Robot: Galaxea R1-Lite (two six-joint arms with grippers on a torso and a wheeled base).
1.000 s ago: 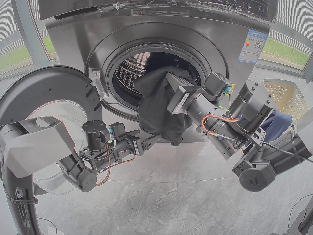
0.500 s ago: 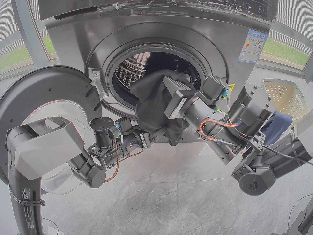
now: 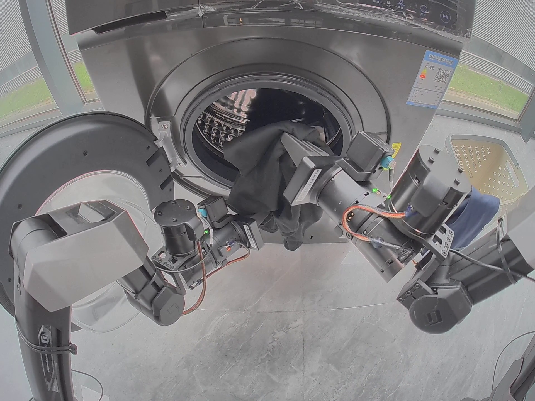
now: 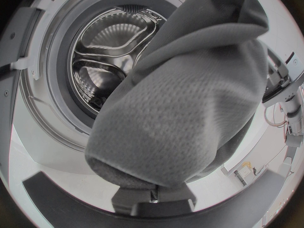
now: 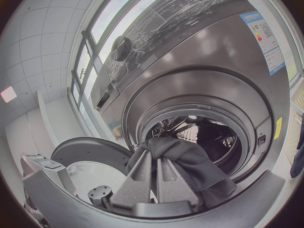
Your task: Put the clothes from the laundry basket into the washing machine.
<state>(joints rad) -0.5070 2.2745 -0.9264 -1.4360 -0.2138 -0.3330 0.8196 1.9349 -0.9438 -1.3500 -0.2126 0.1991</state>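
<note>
A dark mesh garment [image 3: 259,168] hangs over the lower rim of the washing machine's drum opening [image 3: 245,109]. My right gripper [image 3: 288,136] is shut on its upper fold at the mouth of the drum; in the right wrist view the fingers [image 5: 139,178] pinch the cloth [image 5: 193,165]. My left gripper [image 3: 266,226] sits under the garment's hanging lower part. In the left wrist view its fingers [image 4: 171,198] lie close together, their tips covered by the cloth [image 4: 190,105]. The laundry basket [image 3: 493,162] stands at the right with a blue garment [image 3: 473,213] in it.
The round machine door [image 3: 72,151] is swung open to the left, close behind my left arm. The steel drum [image 4: 101,57] looks bare inside. Grey tiled floor [image 3: 290,329] lies free in front of the machine. Windows flank it.
My left gripper has moved right and closed on the garment's hanging lower part. The right gripper stayed at the opening, and the cloth still hangs from it.
</note>
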